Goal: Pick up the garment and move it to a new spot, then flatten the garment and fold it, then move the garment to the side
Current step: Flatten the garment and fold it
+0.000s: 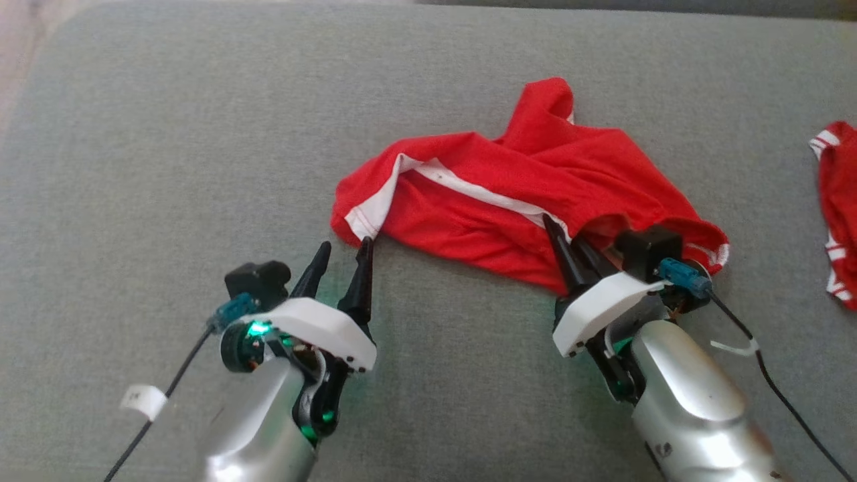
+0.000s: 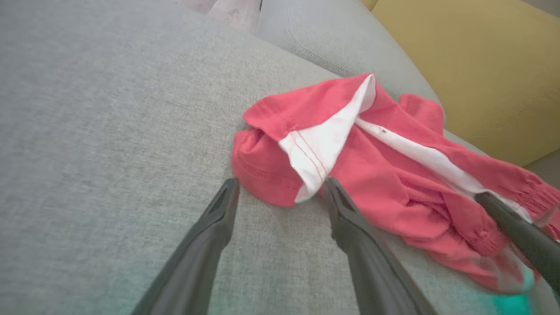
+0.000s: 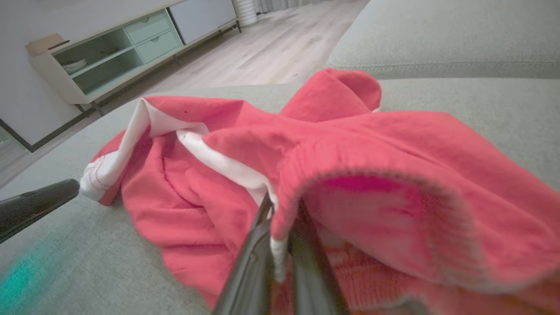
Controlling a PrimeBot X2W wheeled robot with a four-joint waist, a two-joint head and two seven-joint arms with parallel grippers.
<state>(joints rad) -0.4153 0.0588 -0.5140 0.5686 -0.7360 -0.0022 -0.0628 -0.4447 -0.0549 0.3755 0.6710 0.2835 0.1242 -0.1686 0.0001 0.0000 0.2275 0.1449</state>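
Red garment (image 1: pixel 509 194) lies crumpled at frame centre, right gripper (image 1: pixel 564 231) pinched on its hem, left gripper (image 1: pixel 346 242) open at the white corner; closing short could miss cloth, leaving a lopsided lift.

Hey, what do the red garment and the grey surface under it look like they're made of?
The red garment: seemingly a thin, soft knit, matte, perhaps jersey; it crumples into loose folds and shows stitched white trim. The grey surface: likely woven upholstery fabric, matte, with a fine heathered weave.
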